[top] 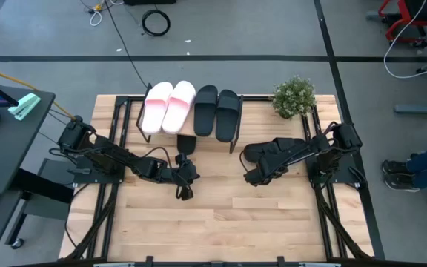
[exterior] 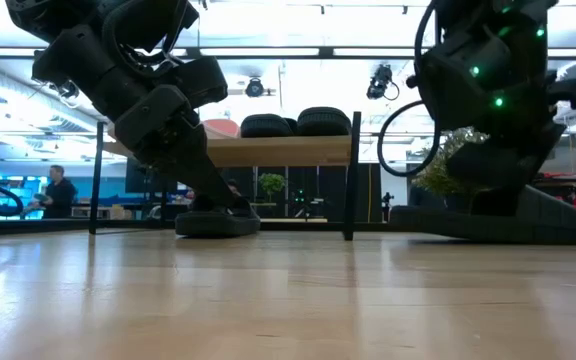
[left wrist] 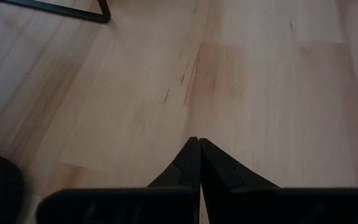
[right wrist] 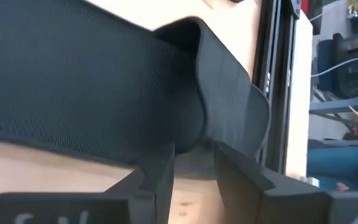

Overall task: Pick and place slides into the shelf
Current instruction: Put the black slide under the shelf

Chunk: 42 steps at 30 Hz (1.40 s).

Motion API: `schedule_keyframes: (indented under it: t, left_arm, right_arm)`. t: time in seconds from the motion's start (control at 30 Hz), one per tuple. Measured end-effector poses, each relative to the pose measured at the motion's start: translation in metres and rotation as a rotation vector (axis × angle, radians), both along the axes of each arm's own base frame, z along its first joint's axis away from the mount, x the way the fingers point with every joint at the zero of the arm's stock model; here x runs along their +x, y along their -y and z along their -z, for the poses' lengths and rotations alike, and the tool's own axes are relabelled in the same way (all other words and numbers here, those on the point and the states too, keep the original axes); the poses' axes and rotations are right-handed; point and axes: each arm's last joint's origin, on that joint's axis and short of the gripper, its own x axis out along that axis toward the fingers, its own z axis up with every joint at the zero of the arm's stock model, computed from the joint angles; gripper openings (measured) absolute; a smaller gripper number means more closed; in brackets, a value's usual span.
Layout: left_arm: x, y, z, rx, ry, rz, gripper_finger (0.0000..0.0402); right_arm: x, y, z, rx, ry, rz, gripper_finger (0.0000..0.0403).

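Observation:
The shelf (top: 132,111) stands at the table's far edge. On its top board rest two pale pink slides (top: 167,106) and two black slides (top: 217,113), which also show on the shelf (exterior: 278,150) in the low view. A third black slide (top: 186,143) lies flat on the table by the shelf's front, and the shut left gripper (left wrist: 199,146) hovers over bare wood just near of it. A fourth black slide (top: 260,153) lies flat on the table at centre right. The open right gripper (right wrist: 194,158) is right at its strap (right wrist: 229,106). My right gripper has its fingertips (right wrist: 160,168) close under the edge of the black slide's strap (right wrist: 201,134), coming in at a slant. Bare wood shows in the gap between them. I cannot tell whether they touch the strap. The slide's sole (exterior: 498,225) lies flat on the table.
A small potted plant (top: 293,96) stands at the shelf's right end. The shelf's black legs (exterior: 352,180) rise at the far side. Bare wood (top: 221,222) fills the table's near half. A person (exterior: 58,190) stands far off in the room.

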Motion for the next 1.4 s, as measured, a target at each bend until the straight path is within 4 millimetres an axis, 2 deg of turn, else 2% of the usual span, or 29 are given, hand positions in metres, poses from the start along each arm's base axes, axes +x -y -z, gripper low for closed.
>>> schedule_keyframes:
  t: [0.27, 0.5, 0.63, 0.8, 1.0, 1.13, 1.3, 1.4]
  left_arm:
    - [0.0, -0.001, 0.0, 0.001, 0.0, -0.002, 0.0023]
    - [0.0, -0.001, 0.0, 0.001, -0.001, -0.003, 0.0009]
    - [0.0, -0.001, 0.0, 0.001, -0.001, -0.003, 0.0006]
    - [0.0, -0.001, 0.0, 0.002, -0.002, -0.002, 0.002]
    - [0.0, -0.002, 0.0, 0.002, -0.002, -0.004, 0.0024]
    - [0.001, -0.004, 0.0, 0.002, -0.001, -0.013, 0.0013]
    - [0.001, -0.004, 0.0, 0.001, -0.001, -0.015, 0.0006]
    - [0.001, -0.004, 0.0, 0.001, -0.001, -0.015, 0.0011]
  right_arm:
    - [0.004, 0.005, 0.001, -0.062, 0.066, 0.006, 0.0122]
    - [0.005, 0.009, 0.002, -0.066, 0.073, 0.02, 0.0122]
    - [0.0, 0.014, 0.007, -0.075, 0.045, 0.03, 0.0121]
    - [-0.01, 0.017, 0.015, -0.092, 0.01, 0.059, 0.0121]
    - [-0.013, 0.018, 0.017, -0.091, -0.003, 0.053, 0.0117]
    - [-0.013, 0.018, 0.017, -0.084, -0.019, 0.034, 0.009]
    - [-0.014, 0.017, 0.017, -0.091, -0.037, -0.003, 0.0018]
    - [-0.014, 0.011, 0.017, -0.1, -0.035, -0.047, 0.0018]
